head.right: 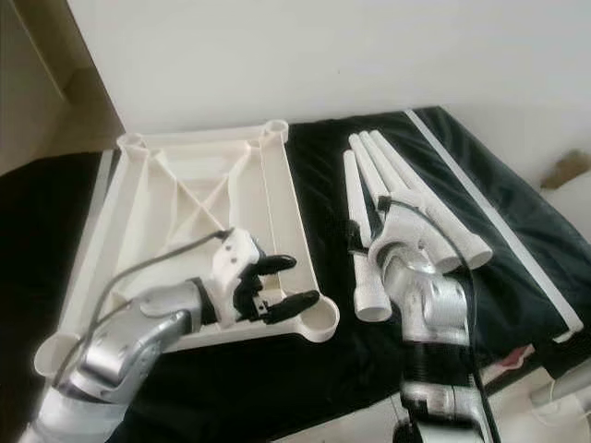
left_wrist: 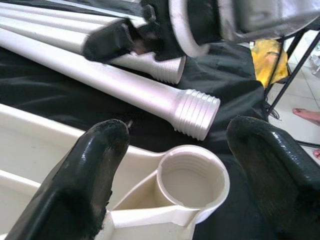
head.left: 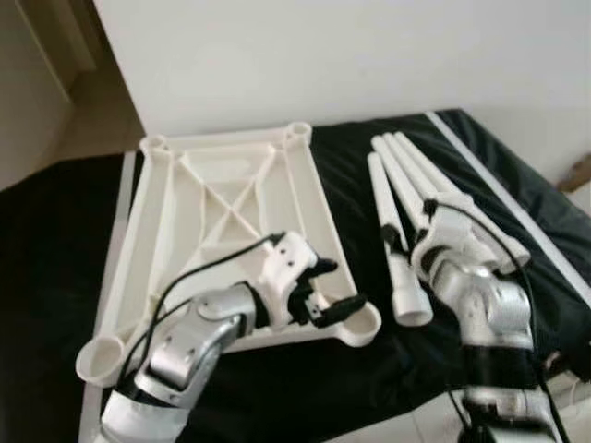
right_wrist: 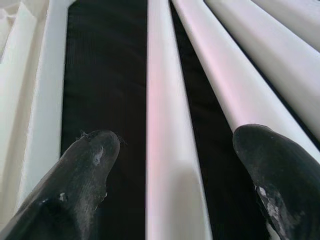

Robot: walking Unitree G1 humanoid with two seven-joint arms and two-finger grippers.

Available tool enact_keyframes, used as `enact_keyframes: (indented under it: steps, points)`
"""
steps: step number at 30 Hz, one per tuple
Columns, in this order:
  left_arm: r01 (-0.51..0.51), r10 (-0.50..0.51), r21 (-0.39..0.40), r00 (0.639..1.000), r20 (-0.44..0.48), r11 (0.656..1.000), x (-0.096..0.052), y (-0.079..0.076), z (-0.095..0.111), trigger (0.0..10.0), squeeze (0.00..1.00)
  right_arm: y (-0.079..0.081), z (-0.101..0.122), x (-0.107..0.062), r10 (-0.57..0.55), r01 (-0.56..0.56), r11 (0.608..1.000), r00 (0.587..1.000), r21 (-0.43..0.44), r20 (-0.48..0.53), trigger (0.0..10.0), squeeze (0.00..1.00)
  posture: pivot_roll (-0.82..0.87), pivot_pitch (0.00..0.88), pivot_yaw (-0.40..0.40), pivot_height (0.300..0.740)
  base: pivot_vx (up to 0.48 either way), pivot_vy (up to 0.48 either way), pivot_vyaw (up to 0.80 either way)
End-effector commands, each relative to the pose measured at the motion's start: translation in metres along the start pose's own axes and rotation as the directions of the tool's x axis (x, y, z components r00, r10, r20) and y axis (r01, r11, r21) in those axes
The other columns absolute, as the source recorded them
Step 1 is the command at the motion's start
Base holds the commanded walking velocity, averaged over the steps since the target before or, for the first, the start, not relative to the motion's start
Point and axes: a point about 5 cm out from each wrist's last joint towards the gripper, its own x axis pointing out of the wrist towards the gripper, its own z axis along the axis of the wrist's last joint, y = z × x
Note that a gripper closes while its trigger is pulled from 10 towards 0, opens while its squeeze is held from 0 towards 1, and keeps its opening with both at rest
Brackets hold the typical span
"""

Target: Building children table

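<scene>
- Tabletop (head.left: 231, 203), white moulded plastic, lies upside down on a black cloth (head.left: 351, 185), its ribbed underside up; it looks stiff and light, best held by a rim or corner.
- Corner socket (left_wrist: 192, 180), threaded inside, sits between the spread fingers of the left gripper (head.left: 323, 300), which grips nothing.
- Four legs (head.left: 406, 175), smooth white tubes, lie side by side just beyond that gripper; they look rigid, light and likely slippery and prone to roll.
- One leg (right_wrist: 167, 150) lies between the wide-open fingers of the right gripper (right_wrist: 180, 165), not yet clamped; a hold on the shaft near its threaded end (left_wrist: 197, 112) seems safest.
</scene>
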Motion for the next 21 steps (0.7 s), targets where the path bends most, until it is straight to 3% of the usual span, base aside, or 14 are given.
enact_keyframes:
  steps: [1,6,21]
  points:
    - [-0.002,0.002,0.005,1.0,-0.004,1.0,0.0,-0.002,0.0,10.0,0.0,0.002,-0.007,0.003,0.002,-0.002,1.0,0.999,0.006,-0.045,10.0,0.0,-0.05,0.0,-0.02,0.74,0.0,0.0,0.0]
    - [-0.005,0.005,0.002,1.0,-0.001,1.0,0.001,-0.003,0.0,10.0,0.0,0.005,-0.007,0.013,0.009,-0.012,0.999,0.996,-0.036,-0.09,10.0,0.0,-0.04,0.0,-0.027,0.74,0.0,0.0,0.0]
    - [-0.014,0.014,0.003,1.0,-0.002,1.0,-0.002,-0.003,0.001,10.0,0.0,0.013,-0.026,0.014,0.011,-0.035,0.993,0.979,-0.114,-0.202,10.0,0.0,-0.04,0.0,-0.03,0.74,0.0,0.0,0.0]
